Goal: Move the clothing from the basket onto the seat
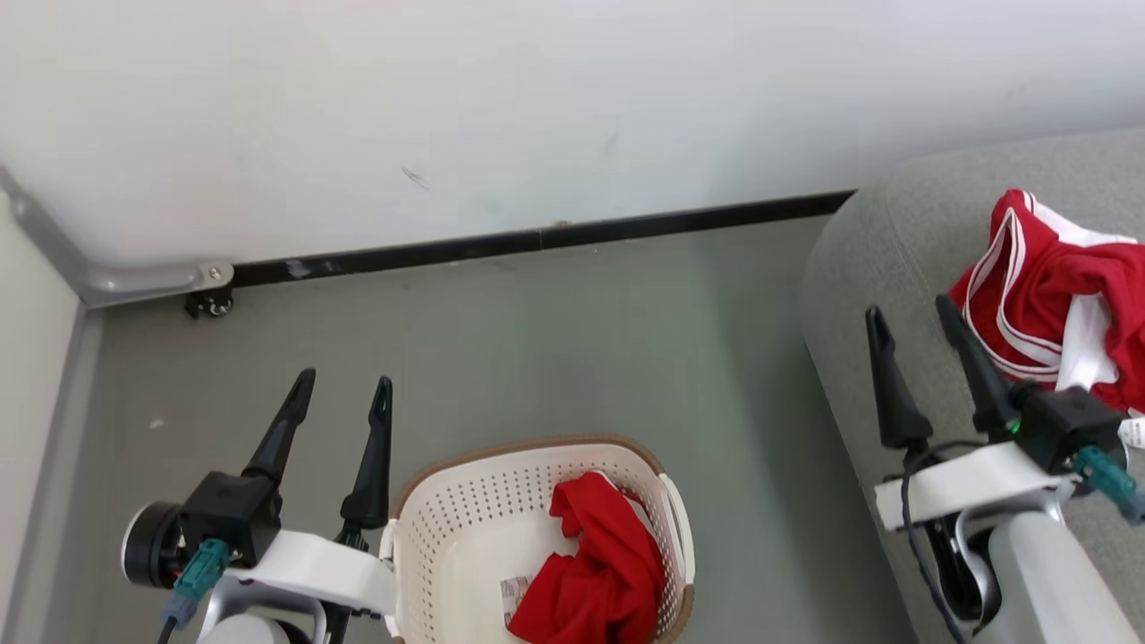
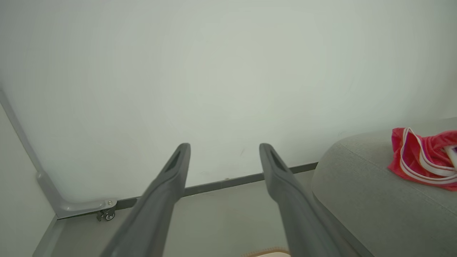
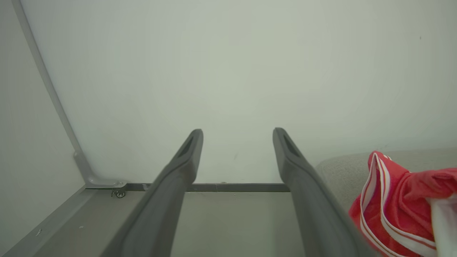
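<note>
In the head view a cream, perforated laundry basket [image 1: 465, 510] with a brown rim stands on the grey floor [image 1: 555, 340], apart from the rounded edge of the grey sofa seat [image 1: 894, 259]. A crumpled plain red garment [image 1: 595, 563] lies in the right half of the laundry basket, beside a barcode label [image 1: 514, 597] on its bottom. A second piece, the striped red garment [image 1: 1042, 286] with white trim and a white panel, lies bunched on the sofa seat near that rounded edge. The left jaws stand open and empty over the floor, just left of the laundry basket, their fingers [image 1: 371, 465] pointing toward the black baseboard [image 1: 537, 240] and the white wall [image 1: 537, 107]. The right jaws are likewise spread wide with nothing between them, over the edge of the sofa seat, one finger just beside the striped red garment. A small caster [image 1: 207, 304] sits at the floor's far left corner. In the left wrist view the two dark fingers [image 2: 171, 185] are parted with only wall and floor between them; the sofa seat [image 2: 357, 200] carries the striped red garment [image 2: 421, 157] at the right, and a sliver of brown rim shows at the bottom. In the right wrist view the fingers [image 3: 185, 160] are again apart and hold nothing, and the striped red garment [image 3: 392, 203] lies close beside the right-hand one, on the sofa seat [image 3: 339, 169].
</note>
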You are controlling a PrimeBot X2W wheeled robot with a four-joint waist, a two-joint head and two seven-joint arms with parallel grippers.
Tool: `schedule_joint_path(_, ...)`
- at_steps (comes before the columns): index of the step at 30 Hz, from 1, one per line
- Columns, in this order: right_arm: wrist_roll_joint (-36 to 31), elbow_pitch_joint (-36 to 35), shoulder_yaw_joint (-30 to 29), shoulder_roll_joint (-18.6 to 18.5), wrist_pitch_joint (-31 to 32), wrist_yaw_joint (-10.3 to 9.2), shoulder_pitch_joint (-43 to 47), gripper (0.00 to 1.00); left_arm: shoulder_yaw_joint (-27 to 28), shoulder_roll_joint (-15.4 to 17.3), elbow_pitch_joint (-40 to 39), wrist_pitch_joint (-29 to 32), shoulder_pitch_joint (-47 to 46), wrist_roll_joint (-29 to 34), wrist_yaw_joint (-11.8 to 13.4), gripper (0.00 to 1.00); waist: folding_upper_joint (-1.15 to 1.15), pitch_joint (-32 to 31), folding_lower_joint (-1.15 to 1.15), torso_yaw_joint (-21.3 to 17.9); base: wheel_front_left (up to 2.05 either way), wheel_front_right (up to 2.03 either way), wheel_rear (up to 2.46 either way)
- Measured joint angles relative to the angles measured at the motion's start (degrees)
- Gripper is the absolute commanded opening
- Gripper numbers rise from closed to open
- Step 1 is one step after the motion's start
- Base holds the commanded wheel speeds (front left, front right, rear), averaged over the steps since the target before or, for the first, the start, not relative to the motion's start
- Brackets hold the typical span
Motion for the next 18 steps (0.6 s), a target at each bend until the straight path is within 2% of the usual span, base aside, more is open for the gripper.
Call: schedule_joint_path(18,-1.3,-1.5,-2.8,2.5,3.6,0.00,9.6,1.00,2.6,-1.4,0.2,0.0,6.6,0.5,1.2,1.00,0.00,-5.4,0.00,2.0,0.00,0.00,0.00)
